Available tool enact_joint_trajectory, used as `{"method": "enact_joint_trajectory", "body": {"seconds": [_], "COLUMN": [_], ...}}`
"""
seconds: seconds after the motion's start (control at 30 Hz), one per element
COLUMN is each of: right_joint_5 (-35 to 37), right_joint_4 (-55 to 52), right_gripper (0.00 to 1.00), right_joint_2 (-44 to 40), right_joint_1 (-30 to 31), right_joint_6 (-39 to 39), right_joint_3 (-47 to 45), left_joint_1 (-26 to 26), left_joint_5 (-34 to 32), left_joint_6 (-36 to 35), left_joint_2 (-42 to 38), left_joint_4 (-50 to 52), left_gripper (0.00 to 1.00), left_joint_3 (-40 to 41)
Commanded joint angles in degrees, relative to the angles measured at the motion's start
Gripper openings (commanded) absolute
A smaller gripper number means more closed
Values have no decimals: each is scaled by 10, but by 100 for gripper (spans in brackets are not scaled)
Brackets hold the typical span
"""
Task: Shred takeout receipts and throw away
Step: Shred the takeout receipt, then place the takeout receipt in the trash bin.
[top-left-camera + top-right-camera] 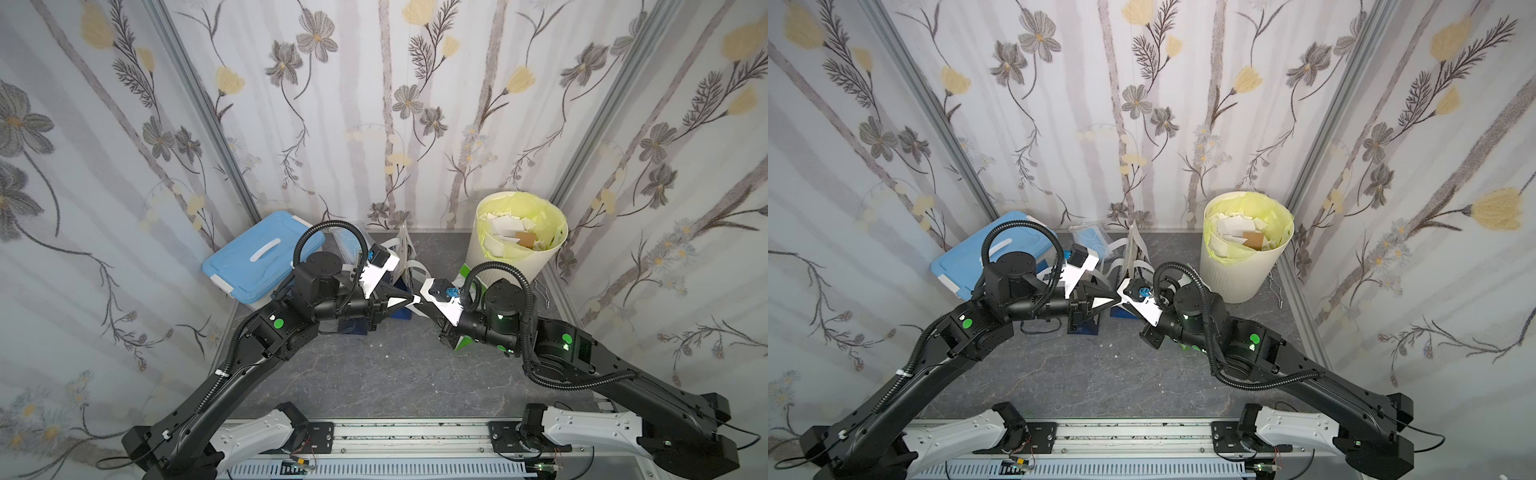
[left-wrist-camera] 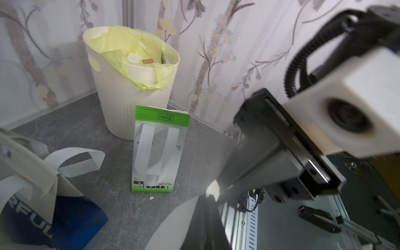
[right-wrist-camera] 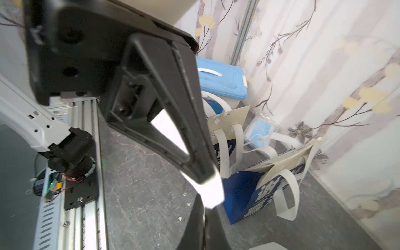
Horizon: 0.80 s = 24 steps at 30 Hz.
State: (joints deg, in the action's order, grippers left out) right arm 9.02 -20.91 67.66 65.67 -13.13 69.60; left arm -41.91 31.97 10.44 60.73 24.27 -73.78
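slip: thin white paper slip (image 3: 211,193), held in the air over the grey marbled tabletop (image 1: 374,374) near mid-table, close to the dark blue paper bag (image 3: 242,194).
left gripper (image 1: 409,300): jaws pressed together, pinching one end of the slip; more white paper shows through its open finger frame.
right gripper (image 1: 419,306): jaws pressed together on the other end, tips almost meeting the left's.
handling: judged near weightless, floppy, easily torn, no stiffness; free ends will droop. Best gripped firmly close on both sides of the tear line.
long axis: seems to run gripper to gripper, left to right across the table; one end is hidden, so unsure.
bin: cream plastic waste bin with yellow-green liner (image 1: 490,253), back right, well apart, holding white scraps.
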Motion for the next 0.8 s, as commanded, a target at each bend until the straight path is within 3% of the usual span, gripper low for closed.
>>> {"method": "enact_joint_trajectory", "body": {"seconds": [0.0,0.13,0.37,0.53,0.67,0.77], "right_joint_5": [125,131,55,97,191,216], "right_joint_4": [78,92,128,159,129,90], "right_gripper": [0,0,0,0,0,0], "right_joint_2": [-12,-24,-66,-65,-26,0], "right_joint_1": [29,52,31,-61,-176,-277], "right_joint_6": [-98,-119,19,90,188,281], "right_joint_3": [-12,-13,-16,-14,26,58], "left_joint_1": [-3,-7,-7,-7,-7,-7], "left_joint_5": [-157,-230,-345,-350,-334,-328], "left_joint_6": [129,151,110,82,98,120], "left_joint_2": [10,12,11,18,8,5], "left_joint_4": [75,113,125,96,27,-17], "left_gripper": [0,0,0,0,0,0], "left_joint_3": [-19,-26,-36,-53,-44,-38]}}
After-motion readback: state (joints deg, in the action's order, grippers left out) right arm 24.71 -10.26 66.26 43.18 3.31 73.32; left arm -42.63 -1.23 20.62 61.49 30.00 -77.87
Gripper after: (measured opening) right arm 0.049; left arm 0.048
